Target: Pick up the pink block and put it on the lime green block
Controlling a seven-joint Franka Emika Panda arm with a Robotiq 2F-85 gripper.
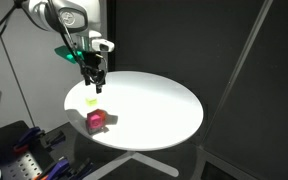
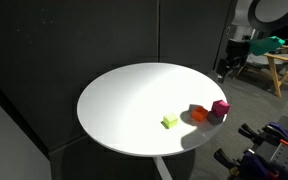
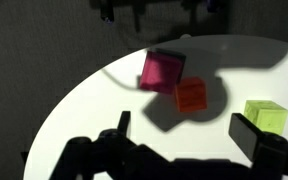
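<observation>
Fingers (image 3: 252,135) were spread wide, empty, over round white desk (image 2: 134,100).
Pink block (image 3: 162,70) sat near desk edge, orange cube (image 3: 192,95) just beside it; lime green block (image 3: 265,113) stood apart. Dark panels (image 2: 74,40) behind.

The hand (image 3: 181,125) partly hides the lime green block (image 3: 268,110).

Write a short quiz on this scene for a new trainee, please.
1. True or false: the pink block already sits on the lime green block.
2. Which block lies nearest the pink block? A) the orange block B) the lime green block C) a blue block
3. Fill in: the gripper is ___ and holds nothing.
Key: 1 false; 2 A; 3 open.
</observation>
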